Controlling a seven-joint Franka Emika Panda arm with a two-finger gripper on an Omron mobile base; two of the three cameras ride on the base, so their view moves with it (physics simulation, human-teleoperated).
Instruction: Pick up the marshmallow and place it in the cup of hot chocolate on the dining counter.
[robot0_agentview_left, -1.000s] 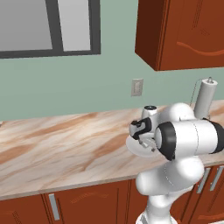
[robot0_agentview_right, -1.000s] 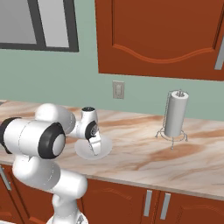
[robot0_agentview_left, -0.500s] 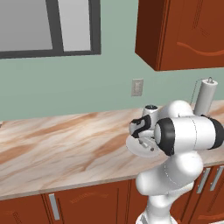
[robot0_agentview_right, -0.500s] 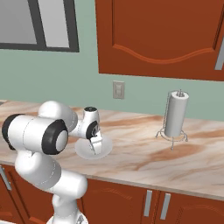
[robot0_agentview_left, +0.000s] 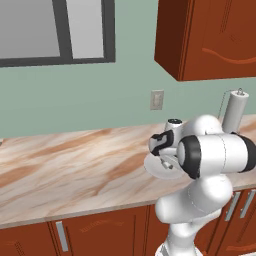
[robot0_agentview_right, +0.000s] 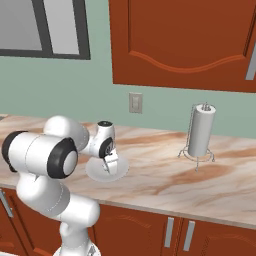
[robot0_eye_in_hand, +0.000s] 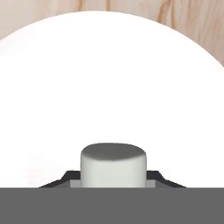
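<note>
end effector (robot0_eye_in_hand: 113, 183) tips mostly hidden, flanking marshmallow (robot0_eye_in_hand: 113, 164)

Pale green wall (robot0_agentview_left: 100, 95) carries a dark-framed window (robot0_agentview_left: 57, 30), a wall outlet (robot0_agentview_right: 135, 102) and red-brown upper cabinets (robot0_agentview_right: 180, 42).

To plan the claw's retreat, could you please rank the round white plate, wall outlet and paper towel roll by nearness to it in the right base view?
1. Round white plate, directly beneath the claw.
2. Beige wall outlet, behind it.
3. White paper towel roll, far toward the picture's right.
</note>
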